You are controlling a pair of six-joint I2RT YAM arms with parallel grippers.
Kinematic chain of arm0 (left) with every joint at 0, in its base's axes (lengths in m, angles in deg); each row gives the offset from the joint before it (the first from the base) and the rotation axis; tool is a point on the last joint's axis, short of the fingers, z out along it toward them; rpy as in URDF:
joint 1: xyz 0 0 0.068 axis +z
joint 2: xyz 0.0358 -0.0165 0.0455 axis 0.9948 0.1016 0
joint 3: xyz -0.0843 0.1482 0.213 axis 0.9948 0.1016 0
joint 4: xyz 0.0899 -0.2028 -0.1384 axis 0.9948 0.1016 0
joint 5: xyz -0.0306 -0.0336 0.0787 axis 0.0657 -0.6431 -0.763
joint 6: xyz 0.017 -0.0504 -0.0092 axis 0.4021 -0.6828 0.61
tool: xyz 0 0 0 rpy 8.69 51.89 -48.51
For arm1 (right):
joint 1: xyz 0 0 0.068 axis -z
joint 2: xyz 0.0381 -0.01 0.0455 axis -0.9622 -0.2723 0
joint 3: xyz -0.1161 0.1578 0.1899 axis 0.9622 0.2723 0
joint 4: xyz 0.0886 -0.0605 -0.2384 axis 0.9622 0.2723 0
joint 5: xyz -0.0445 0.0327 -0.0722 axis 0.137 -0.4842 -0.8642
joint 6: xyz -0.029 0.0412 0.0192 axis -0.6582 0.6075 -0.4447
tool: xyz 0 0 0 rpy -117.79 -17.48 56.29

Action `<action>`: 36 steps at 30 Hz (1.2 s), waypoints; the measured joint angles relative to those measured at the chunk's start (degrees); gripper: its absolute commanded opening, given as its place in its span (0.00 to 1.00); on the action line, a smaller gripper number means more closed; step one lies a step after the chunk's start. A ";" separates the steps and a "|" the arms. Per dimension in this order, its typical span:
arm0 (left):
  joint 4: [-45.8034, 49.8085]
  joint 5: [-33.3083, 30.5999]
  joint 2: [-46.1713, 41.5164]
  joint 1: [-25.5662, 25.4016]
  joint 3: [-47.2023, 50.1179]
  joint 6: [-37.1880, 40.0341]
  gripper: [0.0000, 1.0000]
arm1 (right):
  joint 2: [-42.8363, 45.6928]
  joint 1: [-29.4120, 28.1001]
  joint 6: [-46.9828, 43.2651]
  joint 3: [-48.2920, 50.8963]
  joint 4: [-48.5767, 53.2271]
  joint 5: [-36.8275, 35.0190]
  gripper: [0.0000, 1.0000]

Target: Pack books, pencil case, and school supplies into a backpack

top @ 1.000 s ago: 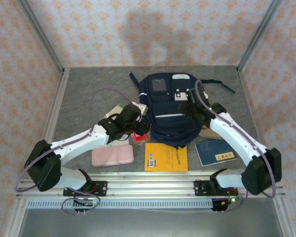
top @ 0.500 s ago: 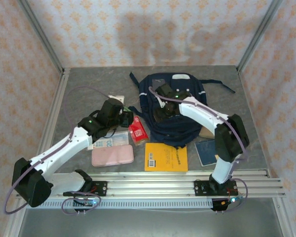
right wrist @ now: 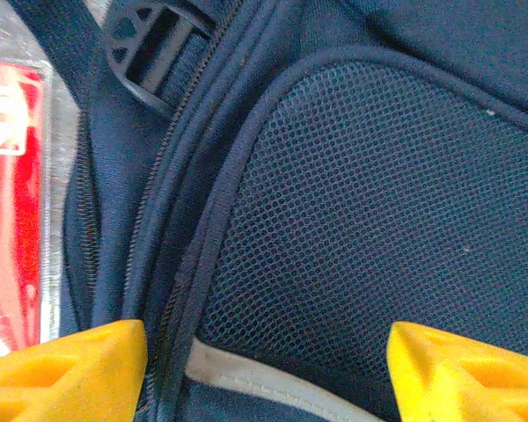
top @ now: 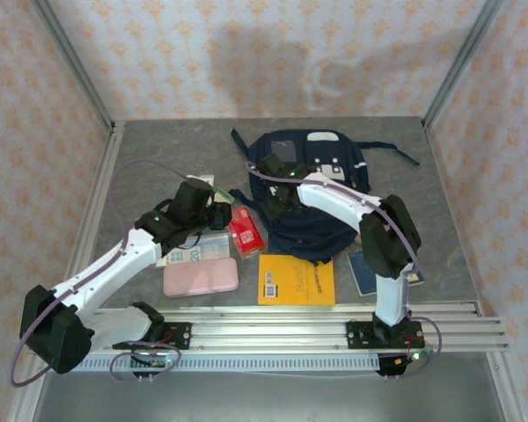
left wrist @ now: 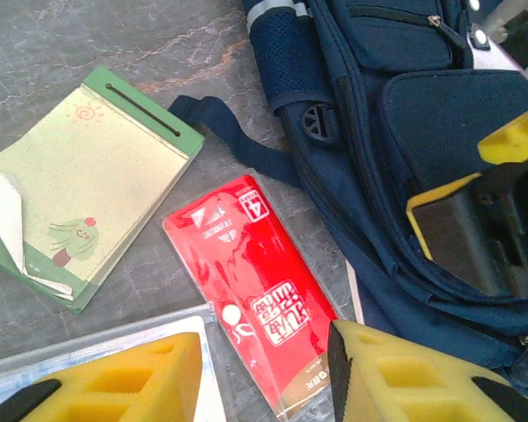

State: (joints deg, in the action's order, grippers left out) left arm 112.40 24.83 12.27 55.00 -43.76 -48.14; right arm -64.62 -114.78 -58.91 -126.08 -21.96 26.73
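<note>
1 backpack (top: 317,215), mid-table, unmoved. 1 right gripper (right wrist: 264,374), spread, empty, shifted further left over its mesh side. 1 left gripper (left wrist: 264,378), spread, empty, unchanged above red packet (left wrist: 255,299). 1 pencil case (top: 201,277), near edge.

One backpack (top: 304,236) lies on the bench (top: 158,149). Two books show: one yellow book (top: 296,280) and one navy book (top: 361,274), the navy one partly behind the right arm (top: 389,264). There is one pink case (top: 201,276). Three small flat things sit near it: one red packet (top: 246,230), one pale blue packet (top: 198,251) and one green-edged notepad (left wrist: 79,189).
</note>
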 measured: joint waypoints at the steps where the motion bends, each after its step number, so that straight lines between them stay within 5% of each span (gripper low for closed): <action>1: 0.00 0.00 0.00 0.00 0.00 0.00 0.42 | -0.59 0.00 0.37 0.00 -0.02 -0.15 0.69; 4: 0.00 0.00 0.00 0.09 0.00 0.02 0.42 | -2.78 0.00 1.77 0.00 -0.28 -0.39 0.58; 8: 0.00 0.00 0.11 0.09 0.00 0.00 0.42 | -3.45 -0.74 3.10 0.00 -1.01 -0.42 0.03; 9: 0.02 0.00 0.22 0.09 0.00 0.02 0.42 | -3.45 -0.92 3.39 -0.15 -1.01 -0.63 0.00; 19: 0.92 4.22 2.56 -0.63 -2.75 0.83 0.42 | -1.64 4.09 6.97 -6.62 3.04 9.01 0.00; 27: 1.95 5.07 10.95 -12.33 -12.87 6.78 0.46 | -1.62 11.56 15.89 -17.18 5.40 23.15 0.00; 36: 3.04 7.54 19.76 -14.19 -16.00 13.57 0.48 | -1.62 12.09 20.33 -17.77 6.62 31.12 0.00</action>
State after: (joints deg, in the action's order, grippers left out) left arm 115.44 32.37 32.03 40.82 -59.76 -34.57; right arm -66.24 -102.69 -38.59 -143.85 -15.34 57.86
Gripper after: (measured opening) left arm 0.479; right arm 0.050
